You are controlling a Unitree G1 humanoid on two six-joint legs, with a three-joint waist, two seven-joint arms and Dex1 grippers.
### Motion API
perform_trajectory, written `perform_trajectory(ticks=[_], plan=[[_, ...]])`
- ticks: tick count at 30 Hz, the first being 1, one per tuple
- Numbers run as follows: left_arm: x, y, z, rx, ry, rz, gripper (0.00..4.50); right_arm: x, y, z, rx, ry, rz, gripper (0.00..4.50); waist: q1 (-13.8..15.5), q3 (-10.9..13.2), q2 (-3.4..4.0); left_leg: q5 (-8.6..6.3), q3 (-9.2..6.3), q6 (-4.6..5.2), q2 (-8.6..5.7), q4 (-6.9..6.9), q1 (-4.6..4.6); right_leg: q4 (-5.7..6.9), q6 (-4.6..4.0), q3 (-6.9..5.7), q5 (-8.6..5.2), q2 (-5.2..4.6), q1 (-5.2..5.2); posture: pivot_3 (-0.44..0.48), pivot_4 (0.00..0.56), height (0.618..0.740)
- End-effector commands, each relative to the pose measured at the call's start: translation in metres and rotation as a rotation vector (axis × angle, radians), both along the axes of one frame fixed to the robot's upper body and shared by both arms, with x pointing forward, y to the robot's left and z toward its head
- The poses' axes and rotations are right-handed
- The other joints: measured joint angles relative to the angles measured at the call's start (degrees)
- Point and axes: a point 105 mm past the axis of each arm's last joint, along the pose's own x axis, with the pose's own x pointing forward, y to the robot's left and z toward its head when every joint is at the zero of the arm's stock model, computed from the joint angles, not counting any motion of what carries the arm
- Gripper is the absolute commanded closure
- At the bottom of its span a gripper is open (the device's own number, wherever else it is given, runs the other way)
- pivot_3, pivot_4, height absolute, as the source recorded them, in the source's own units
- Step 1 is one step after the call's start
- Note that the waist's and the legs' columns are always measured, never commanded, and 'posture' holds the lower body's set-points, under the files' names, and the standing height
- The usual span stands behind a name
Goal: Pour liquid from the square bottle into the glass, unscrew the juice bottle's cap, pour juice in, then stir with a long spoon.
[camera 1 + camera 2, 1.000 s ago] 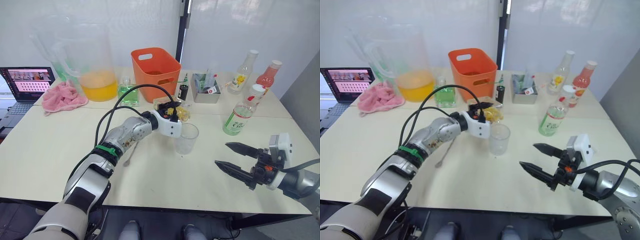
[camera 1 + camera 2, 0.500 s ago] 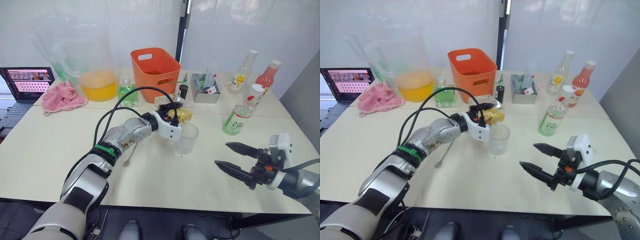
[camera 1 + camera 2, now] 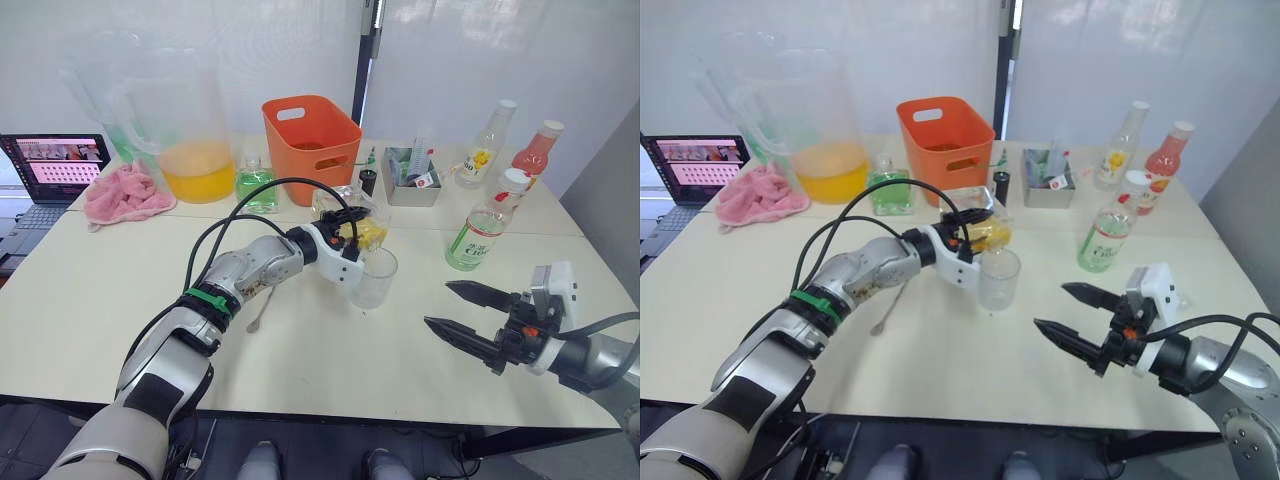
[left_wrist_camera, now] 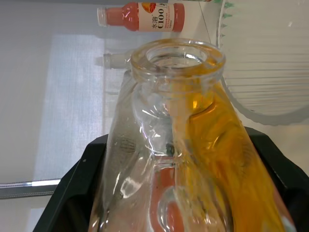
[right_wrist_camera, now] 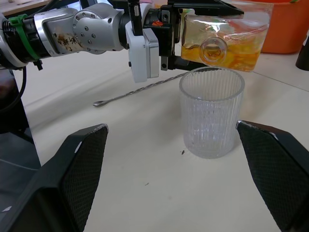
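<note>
Left fingers (image 3: 352,226) clamped on tilted square bottle (image 3: 362,232) above glass (image 3: 372,277), right fingers (image 3: 470,314) apart

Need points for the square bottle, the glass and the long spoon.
square bottle (image 5: 227,41): right wrist view, on its yellow-filled side.
glass (image 5: 211,121): right wrist view, on its ribbed wall.
long spoon (image 5: 140,91): right wrist view, mid-handle, lying on the table.

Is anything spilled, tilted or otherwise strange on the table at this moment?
No spill is visible. The square bottle lies tilted in the left gripper, mouth open above the glass, which looks empty. The long spoon lies flat on the table.
</note>
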Motion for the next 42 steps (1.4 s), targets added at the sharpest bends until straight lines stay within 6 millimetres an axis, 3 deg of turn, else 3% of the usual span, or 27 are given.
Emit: perform_trajectory(ticks=[1,42], plan=[[-0.010,-0.011,0.037,-0.085,-0.121,-0.058,1.68,-0.002,0.002,0.009,0.014,-0.034,0.011,0.01,0.0,0.0,0.00,0.00,0.00,0.00,0.00,0.00,0.00,0.00,0.00,0.00,0.00,0.00,0.00,0.000,0.150,0.740],[-0.009,-0.014,0.047,-0.060,-0.244,-0.055,1.68,-0.002,0.004,0.005,0.024,-0.026,0.019,0.01,0.0,0.0,0.00,0.01,0.00,-0.02,0.00,0.00,0.00,0.01,-0.06,0.00,0.04,0.00,0.00,0.000,0.150,0.740]])
